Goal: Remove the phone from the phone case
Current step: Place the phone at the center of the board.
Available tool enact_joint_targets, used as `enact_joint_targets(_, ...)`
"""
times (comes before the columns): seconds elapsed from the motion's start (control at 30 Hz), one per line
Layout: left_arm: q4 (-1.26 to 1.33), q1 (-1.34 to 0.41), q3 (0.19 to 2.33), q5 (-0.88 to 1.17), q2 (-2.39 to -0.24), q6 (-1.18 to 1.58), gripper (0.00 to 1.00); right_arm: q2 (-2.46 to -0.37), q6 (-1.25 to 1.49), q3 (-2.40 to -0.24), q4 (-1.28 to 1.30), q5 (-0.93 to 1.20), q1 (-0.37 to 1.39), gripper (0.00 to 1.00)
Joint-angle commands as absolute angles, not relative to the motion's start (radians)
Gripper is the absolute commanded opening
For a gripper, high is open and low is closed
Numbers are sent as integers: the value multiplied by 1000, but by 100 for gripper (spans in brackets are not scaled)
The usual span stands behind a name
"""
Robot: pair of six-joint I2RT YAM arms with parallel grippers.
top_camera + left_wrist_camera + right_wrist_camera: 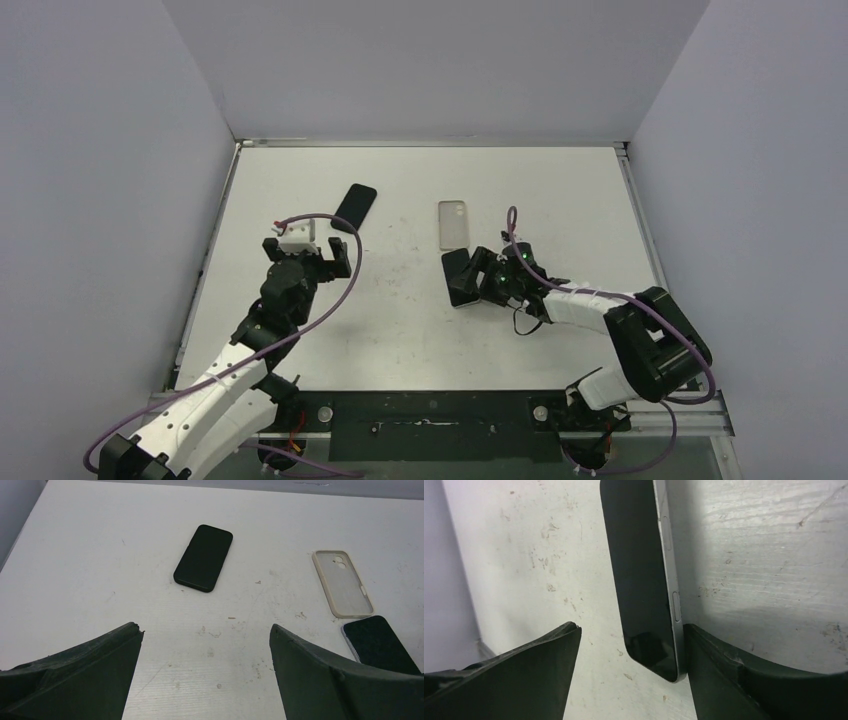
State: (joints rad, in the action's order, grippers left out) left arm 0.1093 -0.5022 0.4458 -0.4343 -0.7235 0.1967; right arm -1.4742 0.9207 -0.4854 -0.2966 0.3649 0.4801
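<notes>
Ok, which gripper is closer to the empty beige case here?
Right. The right gripper is just on the near side of the empty case, open around the bare phone. The left gripper is farther off to its left, open, near the black phone.

I see a white table (420, 340) with small scuffs and marks on it. Plain pale walls (430, 60) stand on three sides. The light is soft and even.
</notes>
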Motion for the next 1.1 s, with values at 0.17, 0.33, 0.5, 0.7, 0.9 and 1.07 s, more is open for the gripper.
enact_joint_targets(0.17, 163, -497, 459, -460, -726, 190, 97, -1470, 722, -639, 162, 12, 630, 87)
enact_joint_targets(0.33, 164, -497, 459, -459, -720, 197, 97, -1531, 697, -744, 292, -145, 702, 89)
enact_joint_targets(0.5, 169, -496, 455, -454, -713, 204, 97, -1626, 688, -852, 364, -219, 788, 88)
enact_joint_targets(0.7, 175, -495, 453, -449, -708, 209, 97, -1707, 694, -930, 411, -255, 841, 86)
enact_joint_targets(0.9, 176, -496, 449, -450, -705, 210, 97, -1749, 688, -953, 410, -238, 842, 79)
enact_joint_targets(1.07, 178, -495, 448, -451, -703, 211, 97, -1754, 662, -975, 396, -223, 831, 66)
